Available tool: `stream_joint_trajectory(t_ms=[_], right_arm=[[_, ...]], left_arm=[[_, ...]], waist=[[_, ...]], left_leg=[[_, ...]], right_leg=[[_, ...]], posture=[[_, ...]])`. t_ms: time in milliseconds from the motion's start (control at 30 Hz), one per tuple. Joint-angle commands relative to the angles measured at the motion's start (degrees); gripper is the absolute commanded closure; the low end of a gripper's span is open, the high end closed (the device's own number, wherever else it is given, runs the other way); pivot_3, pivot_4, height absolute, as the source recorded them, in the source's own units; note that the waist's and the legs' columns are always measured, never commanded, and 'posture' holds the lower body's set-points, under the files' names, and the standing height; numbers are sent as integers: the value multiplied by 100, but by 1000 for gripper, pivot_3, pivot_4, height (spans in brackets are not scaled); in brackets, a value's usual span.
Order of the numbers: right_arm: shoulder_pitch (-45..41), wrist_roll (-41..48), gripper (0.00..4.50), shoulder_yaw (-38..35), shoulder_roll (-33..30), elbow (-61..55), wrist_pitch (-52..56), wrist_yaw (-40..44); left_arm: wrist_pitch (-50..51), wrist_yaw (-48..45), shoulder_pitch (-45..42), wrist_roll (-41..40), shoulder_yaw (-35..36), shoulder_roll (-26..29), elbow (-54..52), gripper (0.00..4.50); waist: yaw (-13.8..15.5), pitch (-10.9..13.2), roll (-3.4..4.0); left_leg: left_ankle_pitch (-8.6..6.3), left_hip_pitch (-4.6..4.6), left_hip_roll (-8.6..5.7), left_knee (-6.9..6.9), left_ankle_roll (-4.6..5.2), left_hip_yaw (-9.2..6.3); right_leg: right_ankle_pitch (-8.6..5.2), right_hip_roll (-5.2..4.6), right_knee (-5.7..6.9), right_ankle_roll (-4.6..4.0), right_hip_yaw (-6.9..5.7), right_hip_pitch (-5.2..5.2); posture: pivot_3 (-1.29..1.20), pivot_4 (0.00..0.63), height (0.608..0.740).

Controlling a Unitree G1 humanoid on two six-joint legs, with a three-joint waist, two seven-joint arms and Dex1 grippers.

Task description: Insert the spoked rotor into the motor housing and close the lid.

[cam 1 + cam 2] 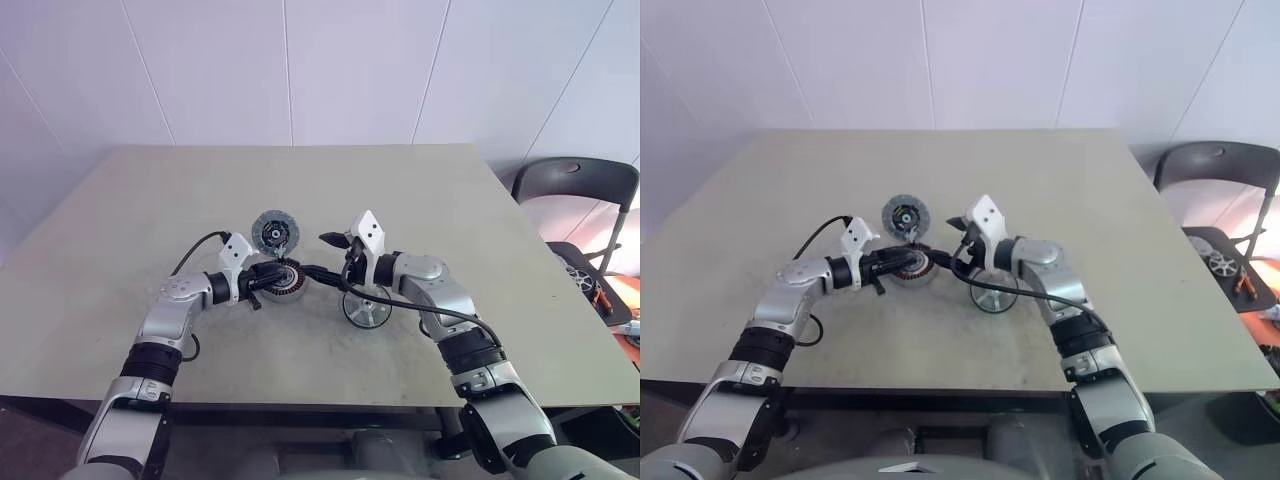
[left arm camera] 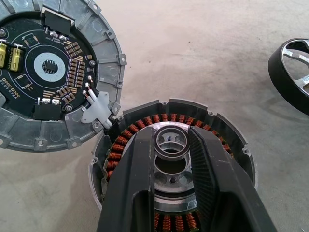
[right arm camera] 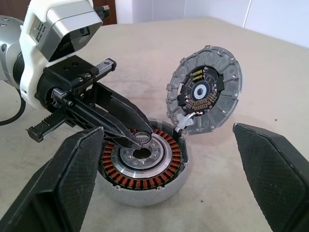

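Left fingers around small metal ring above housing hub

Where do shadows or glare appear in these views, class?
Left wrist view: the spoked rotor glints on its pale spokes. Right wrist view: even light, with only a faint shadow on the table around the motor housing and no glare on the lid. Left eye view: soft shadows under both arms.
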Motion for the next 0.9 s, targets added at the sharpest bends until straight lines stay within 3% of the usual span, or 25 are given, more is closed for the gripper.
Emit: stream_joint_trajectory(t_ms=[33, 267, 600, 633, 733, 900], right_arm=[[-92, 100, 0, -123, 10, -254, -56, -13], [-76, 111, 0, -126, 21, -273, -66, -16], [7, 243, 0, 18, 260, -421, 108, 27], [14, 250, 179, 56, 339, -436, 134, 10], [41, 189, 918, 233, 528, -458, 188, 40], [-103, -501, 2713, 701, 601, 126, 49, -302]], left_arm=[[89, -18, -59, -132, 80, -37, -255, 3816], [24, 193, -128, -114, 177, -80, -238, 1461], [-26, 313, 21, -733, 770, -29, -1011, 1461], [24, 342, 95, -771, 820, 12, -1147, 1421], [152, 385, 377, -887, 965, 143, -1487, 2036], [193, 535, 905, -976, 1157, 301, -1903, 3757]], waist=[[1, 0, 0], [0, 0, 0], [-2, 0, 0], [-1, 0, 0], [-15, 0, 1], [0, 0, 0]], left_leg=[[0, 0, 0, 0, 0, 0], [0, 1, 0, 0, 0, 0], [0, 0, 1, -1, 0, -1], [0, 0, 1, -1, 0, -1], [0, 4, 2, -3, 0, 0], [0, 5, 2, 1, 0, -1]], right_leg=[[0, 0, 0, 0, 0, 0], [0, 0, 1, 1, 0, 0], [6, 0, 1, 10, 0, -1], [6, 0, 2, 11, 0, -1], [6, 0, 3, 11, 1, 0], [-1, 0, 8, -3, 0, -1]], posture=[[0, 0, 740], [0, 0, 740], [0, 0, 740], [0, 0, 740], [0, 0, 740], [0, 0, 740]])
